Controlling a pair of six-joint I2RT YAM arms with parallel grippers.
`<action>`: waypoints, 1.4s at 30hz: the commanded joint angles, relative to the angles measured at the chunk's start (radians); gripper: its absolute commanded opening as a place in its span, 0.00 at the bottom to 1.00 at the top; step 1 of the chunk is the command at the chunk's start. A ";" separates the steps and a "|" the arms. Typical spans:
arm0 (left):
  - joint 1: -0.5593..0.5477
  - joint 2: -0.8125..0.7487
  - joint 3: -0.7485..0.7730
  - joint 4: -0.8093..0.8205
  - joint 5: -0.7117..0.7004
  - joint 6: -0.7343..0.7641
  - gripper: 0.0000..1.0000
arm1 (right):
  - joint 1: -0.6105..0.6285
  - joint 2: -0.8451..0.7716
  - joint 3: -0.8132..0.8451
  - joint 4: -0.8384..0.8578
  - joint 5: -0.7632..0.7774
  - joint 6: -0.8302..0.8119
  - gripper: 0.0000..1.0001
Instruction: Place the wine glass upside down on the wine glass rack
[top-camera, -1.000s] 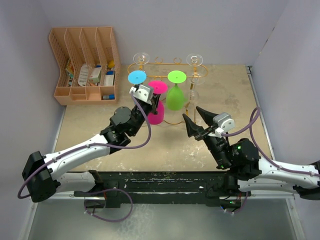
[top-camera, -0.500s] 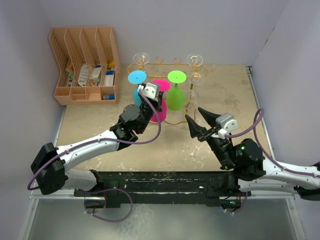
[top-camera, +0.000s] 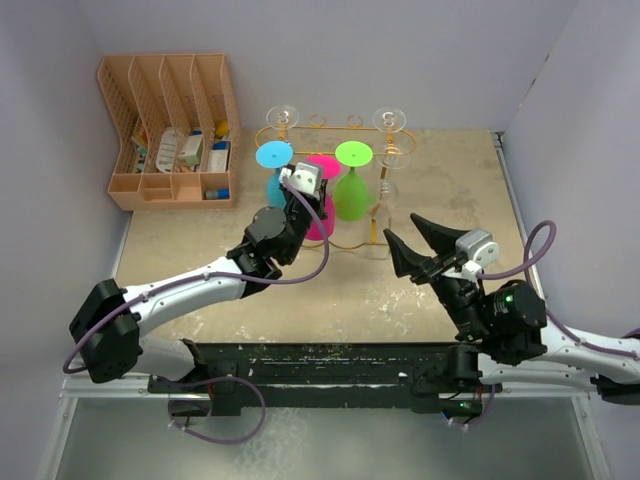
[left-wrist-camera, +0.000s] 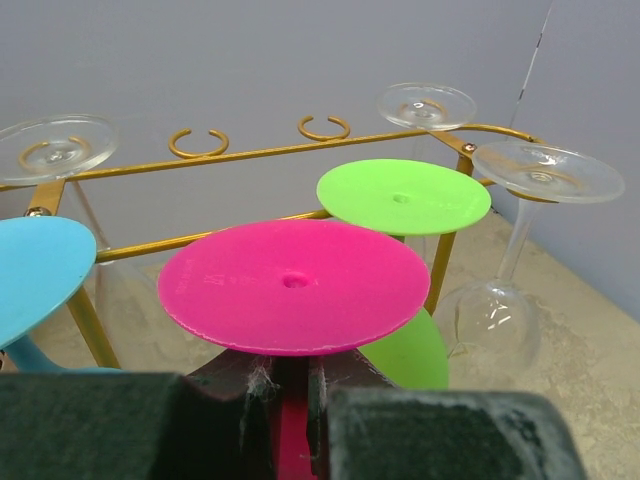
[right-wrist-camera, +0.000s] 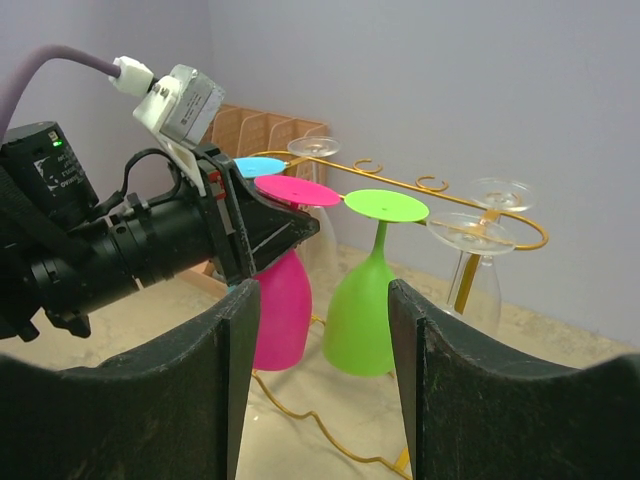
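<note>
A pink wine glass (top-camera: 320, 222) hangs upside down with my left gripper (top-camera: 312, 205) shut on its stem, just under the foot (left-wrist-camera: 295, 285). The foot is level with the front rail of the gold wire wine glass rack (top-camera: 335, 128), between a blue glass's foot (top-camera: 274, 154) and a green glass's foot (top-camera: 353, 152). I cannot tell whether it rests on the rail (left-wrist-camera: 250, 152). My right gripper (top-camera: 405, 232) stands open to the right of the rack, holding nothing; between its fingers (right-wrist-camera: 325, 300) the pink bowl (right-wrist-camera: 280, 305) and the green glass (right-wrist-camera: 365, 310) show.
Clear glasses (top-camera: 389, 119) hang upside down at the rack's ends, one (left-wrist-camera: 500, 310) close to the right post. A peach-orange slotted organiser (top-camera: 170, 130) with small items stands at the back left. Walls close in behind and on both sides.
My left arm has carried the pink glass away from me, up to the rack's front rail. My right arm has shifted slightly to the right.
</note>
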 joint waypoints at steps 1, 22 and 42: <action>-0.003 0.010 0.045 0.085 -0.020 0.029 0.00 | 0.001 -0.034 0.001 0.003 -0.021 0.000 0.57; 0.028 0.043 0.064 0.154 -0.058 0.097 0.00 | 0.001 -0.059 0.002 -0.059 -0.030 0.027 0.57; 0.048 0.041 0.046 0.074 -0.044 0.035 0.00 | 0.001 -0.025 0.004 -0.051 -0.043 0.017 0.58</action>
